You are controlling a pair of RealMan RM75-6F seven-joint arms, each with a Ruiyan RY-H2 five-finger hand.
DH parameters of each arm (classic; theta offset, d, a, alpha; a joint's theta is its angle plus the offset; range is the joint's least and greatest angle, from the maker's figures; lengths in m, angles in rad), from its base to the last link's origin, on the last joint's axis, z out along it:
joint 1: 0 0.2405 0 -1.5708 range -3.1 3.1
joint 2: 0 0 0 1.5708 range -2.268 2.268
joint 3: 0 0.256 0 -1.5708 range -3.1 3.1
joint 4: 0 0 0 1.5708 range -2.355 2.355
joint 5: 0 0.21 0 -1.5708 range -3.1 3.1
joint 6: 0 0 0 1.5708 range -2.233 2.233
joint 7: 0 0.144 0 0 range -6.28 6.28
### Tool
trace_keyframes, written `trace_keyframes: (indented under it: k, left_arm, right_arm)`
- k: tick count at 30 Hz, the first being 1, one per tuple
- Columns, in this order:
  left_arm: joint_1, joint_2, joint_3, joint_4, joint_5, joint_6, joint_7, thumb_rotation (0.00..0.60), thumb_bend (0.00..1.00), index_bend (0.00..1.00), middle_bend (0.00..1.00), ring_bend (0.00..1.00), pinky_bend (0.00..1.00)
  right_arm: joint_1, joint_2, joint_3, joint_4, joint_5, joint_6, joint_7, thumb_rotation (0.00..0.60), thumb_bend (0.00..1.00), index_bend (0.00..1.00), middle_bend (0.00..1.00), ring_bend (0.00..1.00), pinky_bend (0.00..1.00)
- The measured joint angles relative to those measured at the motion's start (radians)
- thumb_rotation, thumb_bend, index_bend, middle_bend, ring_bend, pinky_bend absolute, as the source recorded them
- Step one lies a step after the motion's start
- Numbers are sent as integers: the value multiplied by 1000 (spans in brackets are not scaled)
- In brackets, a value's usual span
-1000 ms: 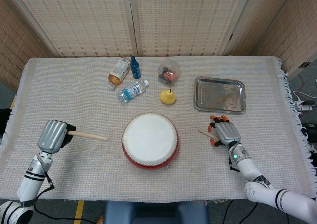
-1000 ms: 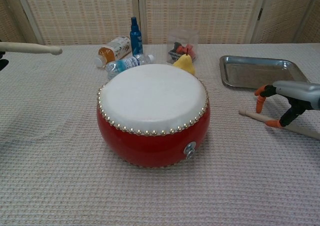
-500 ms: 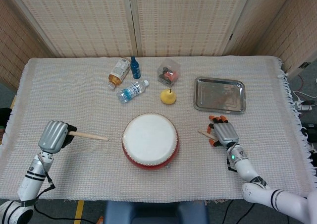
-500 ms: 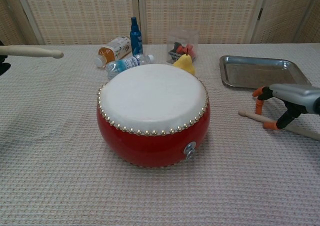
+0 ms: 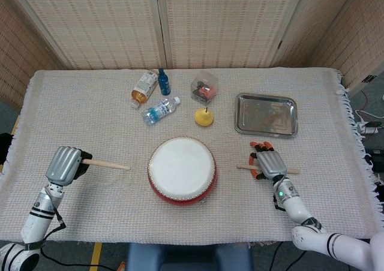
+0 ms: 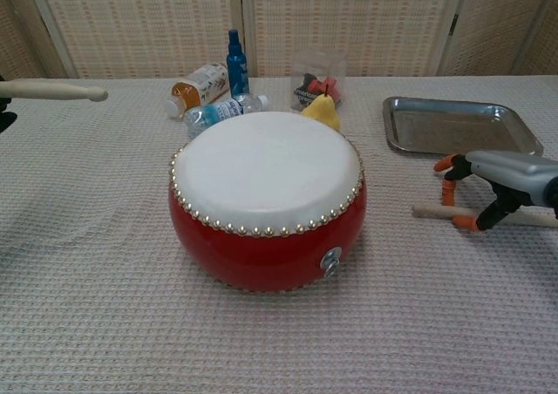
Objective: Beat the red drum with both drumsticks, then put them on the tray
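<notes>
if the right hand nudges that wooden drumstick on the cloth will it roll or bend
The pale wooden drumstick is a thin round rod lying flat under the right hand, so it would probably roll sideways if nudged. It looks straight and rigid, so likely no bending. The woven white tablecloth may slow the roll somewhat.

One drum (image 5: 182, 170) — two drumsticks (image 5: 107, 163) (image 6: 440, 212) — one tray (image 5: 266, 114), three bottles (image 5: 161, 110), one pear (image 5: 204, 117), one clear box (image 5: 204, 87).

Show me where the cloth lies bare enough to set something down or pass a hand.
Bare cloth lies between the left hand and the red drum, and in front of the drum. The tray is empty. It is crowded behind the drum: bottles, pear, clear box.
</notes>
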Motion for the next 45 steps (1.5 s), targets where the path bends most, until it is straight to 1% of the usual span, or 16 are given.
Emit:
trace_keyframes:
  k: [6,9,12,15,18,26,30,31,33,34,38,41,45]
  left_arm:
    - [7,4,0,-3,-4,8,-7,600,855,1000,1000,1000,1000]
    - [12,11,-1,-10,-6,13,-9,600,855,1000,1000,1000,1000]
    - [17,17,-2,-19,-7,21,-10,600,854,1000,1000,1000,1000]
    - [20,22,-2,-29,-6,25,-7,600,855,1000,1000,1000,1000]
    - [22,27,-1,-39,-3,28,-2,600,854,1000,1000,1000,1000]
    - [25,40,-4,-68,-1,34,17,600,854,1000,1000,1000,1000]
    - [25,45,-5,-78,-2,33,25,600,854,1000,1000,1000,1000]
    - [25,46,-5,-79,-2,32,27,600,854,1000,1000,1000,1000]
    - [25,47,-5,-82,-3,29,30,600,854,1000,1000,1000,1000]
    - [25,47,-5,-83,-4,28,31,600,853,1000,1000,1000,1000]
    - [24,47,-4,-85,-4,25,34,600,853,1000,1000,1000,1000]
    - [22,46,-4,-87,-5,20,37,600,853,1000,1000,1000,1000]
    - [17,44,-5,-88,-6,13,43,600,853,1000,1000,1000,1000]
  right_arm:
    - [-24,37,11,-65,-51,47,96,600,452,641,119,0,58]
    - [-41,64,21,-104,-83,73,185,600,452,640,134,0,71]
    - [-62,93,31,-141,-118,100,310,600,452,640,146,0,79]
    - [-84,123,40,-167,-152,119,469,600,452,640,156,0,81]
    - [-105,154,43,-181,-188,131,656,600,452,640,166,0,81]
    - [-152,217,32,-159,-310,172,1239,600,452,642,196,16,116]
    - [-164,227,17,-114,-371,204,1542,600,452,642,207,33,123]
    - [-166,226,10,-93,-391,214,1636,600,452,641,210,36,124]
    - [-168,222,-4,-53,-426,235,1771,600,452,641,221,48,127]
    - [-168,217,-14,-20,-449,251,1857,600,452,641,224,53,130]
    - [-165,187,-49,115,-519,299,2090,600,452,641,239,76,153]
    - [-155,150,-72,211,-549,318,2199,600,452,638,252,100,178]
    - [-127,81,-101,317,-558,296,2299,600,452,635,267,122,206]
